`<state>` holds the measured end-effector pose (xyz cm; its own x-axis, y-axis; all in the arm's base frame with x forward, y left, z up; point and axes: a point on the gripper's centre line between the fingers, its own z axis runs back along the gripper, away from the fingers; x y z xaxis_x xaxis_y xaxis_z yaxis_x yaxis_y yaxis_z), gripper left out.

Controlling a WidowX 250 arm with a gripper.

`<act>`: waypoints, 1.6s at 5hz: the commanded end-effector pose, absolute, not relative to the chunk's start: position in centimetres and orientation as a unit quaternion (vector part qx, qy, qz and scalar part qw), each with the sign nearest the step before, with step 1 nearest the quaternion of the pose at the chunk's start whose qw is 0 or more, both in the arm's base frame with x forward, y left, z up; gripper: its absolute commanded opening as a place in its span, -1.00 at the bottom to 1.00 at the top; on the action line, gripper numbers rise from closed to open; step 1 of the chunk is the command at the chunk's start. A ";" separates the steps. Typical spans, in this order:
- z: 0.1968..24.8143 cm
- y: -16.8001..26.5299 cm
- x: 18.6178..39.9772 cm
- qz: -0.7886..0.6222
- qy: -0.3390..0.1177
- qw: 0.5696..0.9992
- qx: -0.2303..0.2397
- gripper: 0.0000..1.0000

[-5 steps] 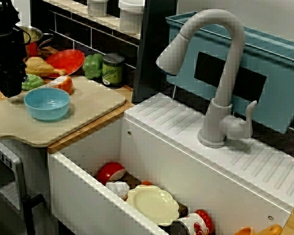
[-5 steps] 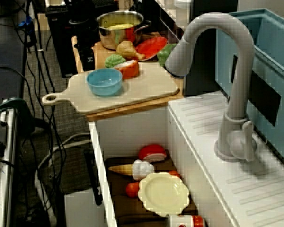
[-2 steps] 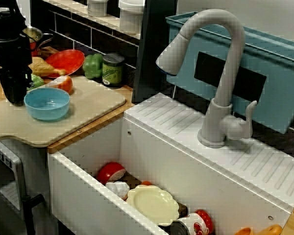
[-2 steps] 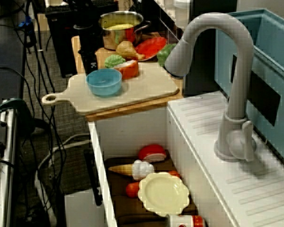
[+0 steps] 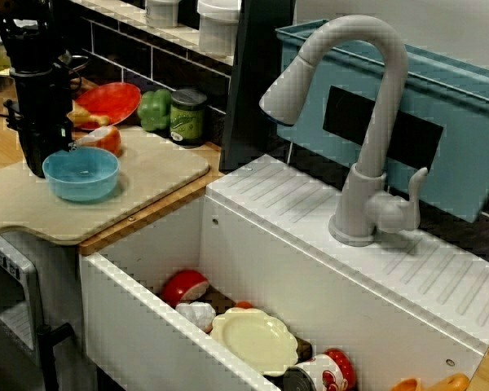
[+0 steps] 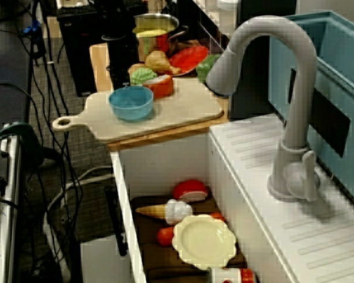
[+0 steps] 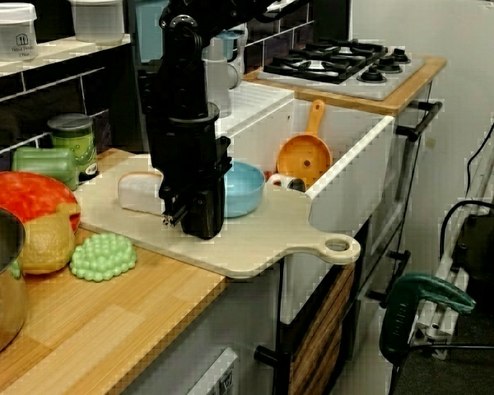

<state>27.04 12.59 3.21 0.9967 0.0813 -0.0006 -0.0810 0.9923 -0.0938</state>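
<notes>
Your gripper [image 5: 42, 160] stood low at the rim of the blue bowl [image 5: 81, 173] on the cutting board [image 5: 159, 167] — jaw opening could not be told — and you were nudging the bowl along the board.

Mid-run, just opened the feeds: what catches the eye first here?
The black pincer stands low on the cutting board, right against the rim of the blue bowl; whether it grips it is unclear. Beside them a tall grey faucet arches toward a white sink holding a pale yellow plate and toy food.
</notes>
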 end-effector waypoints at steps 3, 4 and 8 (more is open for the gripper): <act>5.4 9.5 29.7 0.004 0.004 0.998 -0.061 -1.00; 5.2 7.9 30.2 -0.004 0.008 0.999 -0.046 -1.00; 5.0 5.6 30.5 -0.005 0.014 0.999 -0.032 -1.00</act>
<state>30.13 4.98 3.90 0.9979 -0.0112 -0.0641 0.0066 0.9974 -0.0712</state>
